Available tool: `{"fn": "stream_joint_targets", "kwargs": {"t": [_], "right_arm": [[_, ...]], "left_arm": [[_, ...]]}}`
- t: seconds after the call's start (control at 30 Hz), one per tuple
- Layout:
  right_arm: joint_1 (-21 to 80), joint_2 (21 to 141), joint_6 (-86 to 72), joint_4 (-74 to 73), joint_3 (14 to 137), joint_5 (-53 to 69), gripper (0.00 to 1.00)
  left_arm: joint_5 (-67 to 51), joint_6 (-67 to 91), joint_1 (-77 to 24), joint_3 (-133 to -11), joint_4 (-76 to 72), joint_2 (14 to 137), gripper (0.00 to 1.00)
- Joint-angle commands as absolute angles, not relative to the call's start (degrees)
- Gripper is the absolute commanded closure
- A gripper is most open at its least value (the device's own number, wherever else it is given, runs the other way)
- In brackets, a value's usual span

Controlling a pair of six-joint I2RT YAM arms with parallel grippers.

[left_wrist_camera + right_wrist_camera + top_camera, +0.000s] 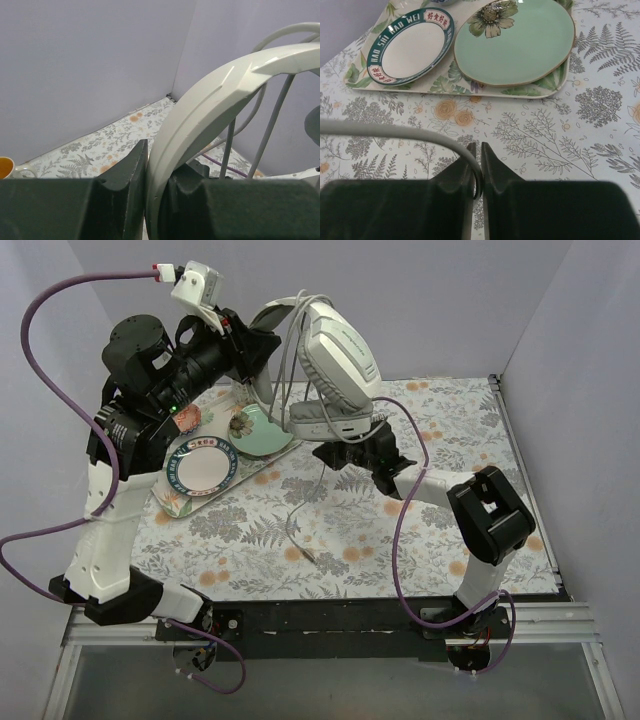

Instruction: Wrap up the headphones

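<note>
The light grey headphones [335, 350] hang in the air above the back of the table. My left gripper [255, 345] is raised high and shut on the curved headband [200, 115], which fills the gap between its jaws in the left wrist view [157, 185]. One padded earcup [325, 420] hangs low. Strands of the thin grey cord [300, 505] drop from the headband to the floral cloth, ending near the jack plug [312, 558]. My right gripper [340, 455] sits just below the earcup and is shut on the cord [395, 131], pinched between its jaws [480, 150].
A floral tray [170, 502] at the left holds a green plate [255, 430] and a white plate with a green rim [203, 465]; both also show in the right wrist view [515, 42]. A mug [5, 167] stands near the back wall. A purple robot cable [400, 540] loops over the table.
</note>
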State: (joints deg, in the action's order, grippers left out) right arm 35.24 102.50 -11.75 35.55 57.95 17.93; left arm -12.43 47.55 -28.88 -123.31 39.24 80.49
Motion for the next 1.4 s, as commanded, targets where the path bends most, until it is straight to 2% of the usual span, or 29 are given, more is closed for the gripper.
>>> {"fn": "stream_joint_targets", "kwargs": {"t": [0.0,0.1,0.2,0.43,0.6,0.73,0.83,1.0,1.13,1.3,1.37], "right_arm": [[37.61,102.83,-11.87,39.73,58.44,17.75,0.88],[39.11,103.44,-11.43,37.98,59.93,17.32,0.87],[40.51,103.88,-11.68,36.48,60.73,15.47,0.99],[48.42,104.59,-9.41,24.36,63.97,12.92,0.99],[56.33,104.59,-5.98,16.01,65.65,10.38,0.99],[61.94,105.9,-3.7,5.93,69.86,9.41,0.99],[65.72,107.22,-1.94,0.1,74.69,6.69,0.99],[70.13,109.86,1.93,-22.63,87.41,1.78,0.99],[71.37,108.73,2.11,-38.73,94.56,-11.82,0.99],[70.75,106.96,1.15,-60.94,106.31,-28.54,0.99],[70.14,106.53,0.97,-64.41,109.76,-35.57,0.99]], "left_arm": [[-9.32,51.59,-29.09,-124.98,35.86,80.51,0.95],[-8.35,51.42,-29.09,-124.28,35.42,80.51,0.95],[-6.51,50.36,-29.09,-124.01,34.72,80.33,0.95],[5.44,47.64,-27.17,-123.92,28.4,84.97,0.94],[4.31,50.18,-17.07,-127.08,22.78,91.83,0.94],[7.02,49.31,-15.03,-125.78,20.49,95.8,0.95],[11.93,45.72,-14.15,-119.39,15.57,96.24,0.95],[19.68,32.63,-14.15,-105.76,1.87,95.19,0.95],[22.23,21.38,-14.06,-89.09,-9.03,91.94,0.96],[19.87,14.77,-14.5,-78.85,-15.03,88.6,0.96],[18.12,10.84,-15.55,-73.69,-16.86,86.93,0.96]]}}
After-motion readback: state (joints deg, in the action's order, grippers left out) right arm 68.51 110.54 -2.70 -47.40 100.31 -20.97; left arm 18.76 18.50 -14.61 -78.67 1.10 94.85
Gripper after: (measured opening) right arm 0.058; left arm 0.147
